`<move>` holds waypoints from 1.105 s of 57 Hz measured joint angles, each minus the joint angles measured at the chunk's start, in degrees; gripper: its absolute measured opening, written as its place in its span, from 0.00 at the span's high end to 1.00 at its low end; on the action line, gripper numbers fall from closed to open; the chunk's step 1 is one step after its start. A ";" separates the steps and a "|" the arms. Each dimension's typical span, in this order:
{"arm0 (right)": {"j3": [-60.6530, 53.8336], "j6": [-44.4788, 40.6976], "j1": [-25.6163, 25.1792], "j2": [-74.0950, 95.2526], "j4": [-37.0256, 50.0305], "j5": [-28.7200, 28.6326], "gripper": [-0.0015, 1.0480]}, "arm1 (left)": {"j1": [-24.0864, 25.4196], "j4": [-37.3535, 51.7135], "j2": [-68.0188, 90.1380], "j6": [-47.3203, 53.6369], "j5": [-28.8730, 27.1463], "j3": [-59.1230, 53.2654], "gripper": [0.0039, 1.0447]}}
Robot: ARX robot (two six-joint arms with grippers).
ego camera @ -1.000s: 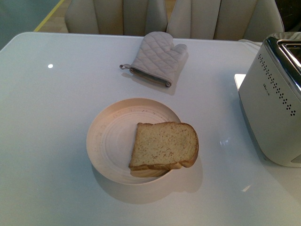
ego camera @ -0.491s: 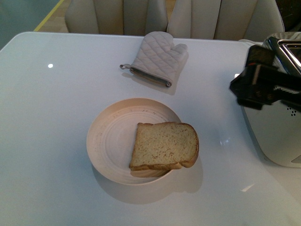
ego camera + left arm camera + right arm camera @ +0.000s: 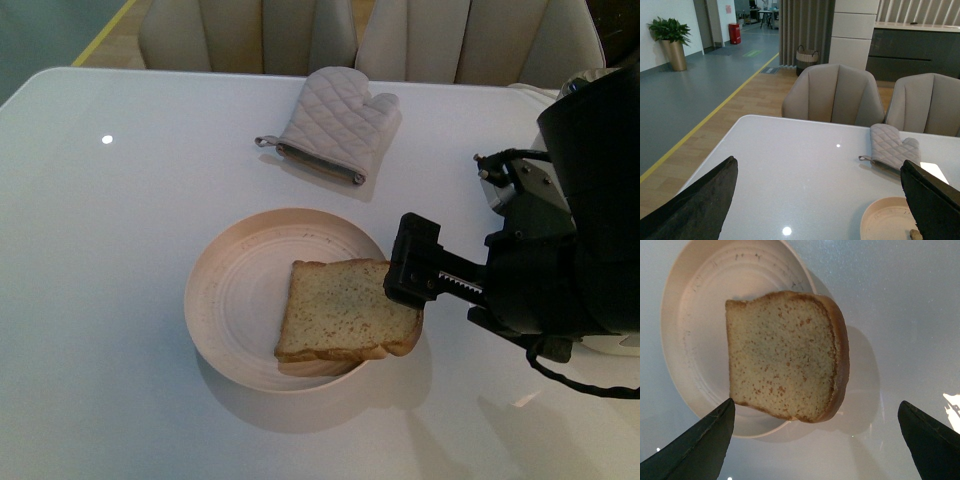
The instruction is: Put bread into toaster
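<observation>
Right arm (image 3: 540,280) has swung over the bread (image 3: 340,310), jaws wide open astride it. Left jaws gape too; grasping likely comes next.

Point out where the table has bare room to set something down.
The left half of the table is bare, bordered by the plate and the oven mitt. The near strip before the plate is free too. The right is crowded: the right claw hangs over the bread.
</observation>
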 joint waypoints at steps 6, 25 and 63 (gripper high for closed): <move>1.46 0.85 -0.02 3.50 0.90 -0.81 0.09 | 0.00 0.00 0.00 0.00 0.02 0.00 0.07; 3.61 3.61 -0.44 9.99 4.96 -5.20 0.09 | 0.00 0.00 -0.02 -0.02 0.00 0.00 0.07; 6.86 3.80 0.11 14.23 4.63 -5.79 0.43 | 0.00 0.00 -0.02 -0.02 0.02 0.00 0.07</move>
